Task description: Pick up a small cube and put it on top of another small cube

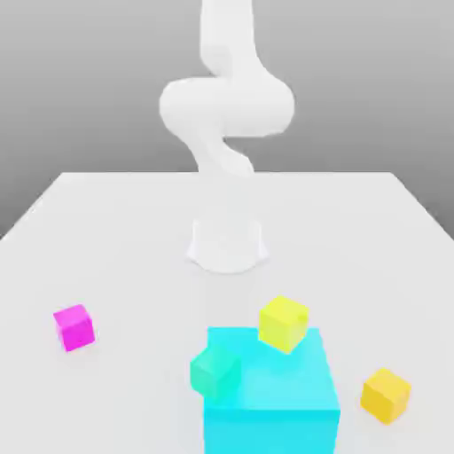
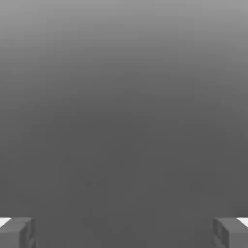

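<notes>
The small cube (image 1: 74, 326), bright magenta-pink, sits alone on the white table (image 1: 124, 230) toward the exterior view's left. In the hand view my gripper (image 2: 124, 232) is open, its two grey fingertips (image 2: 17, 232) standing far apart with nothing between them, facing a plain grey background. The white arm (image 1: 226, 106) rises from its base (image 1: 228, 244) at the table's middle and curls upward, well away from the cubes.
A big cyan block (image 1: 275, 399) stands at the front. A yellow small cube (image 1: 284, 323) is at its far top edge and a teal-green small cube (image 1: 215, 371) at its left corner. Another yellow cube (image 1: 386, 395) lies to its right.
</notes>
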Available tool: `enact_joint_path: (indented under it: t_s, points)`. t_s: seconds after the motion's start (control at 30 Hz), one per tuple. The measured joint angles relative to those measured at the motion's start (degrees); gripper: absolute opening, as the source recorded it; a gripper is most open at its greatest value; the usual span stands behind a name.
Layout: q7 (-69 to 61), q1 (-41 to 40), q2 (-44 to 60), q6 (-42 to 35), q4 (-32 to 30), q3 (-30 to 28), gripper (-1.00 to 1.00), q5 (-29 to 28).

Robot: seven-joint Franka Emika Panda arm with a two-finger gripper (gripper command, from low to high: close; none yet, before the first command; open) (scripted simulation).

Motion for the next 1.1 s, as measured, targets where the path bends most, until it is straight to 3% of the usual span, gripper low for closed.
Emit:
enact_joint_path:
  t_s: [0.3, 0.5, 0.67, 0.9, 0.93, 1.1]
  points:
    - [7.75, -12.26, 19.36, 12.31, -11.32, -5.88, 0.00, -4.71]
    - [10.32, -18.54, 31.73, 20.33, -18.65, -11.69, 0.00, -4.45]
    - [7.62, -23.53, 42.31, 27.17, -24.55, -15.36, 0.00, 2.52]
    - [-1.08, -31.86, 57.00, 38.47, -22.96, -4.97, 0.00, 14.80]
    - [-1.48, -32.69, 58.06, 39.34, -22.75, -4.05, -1.00, 15.28]
    - [-1.32, -32.71, 58.06, 39.34, -22.75, -4.03, -1.00, 15.12]
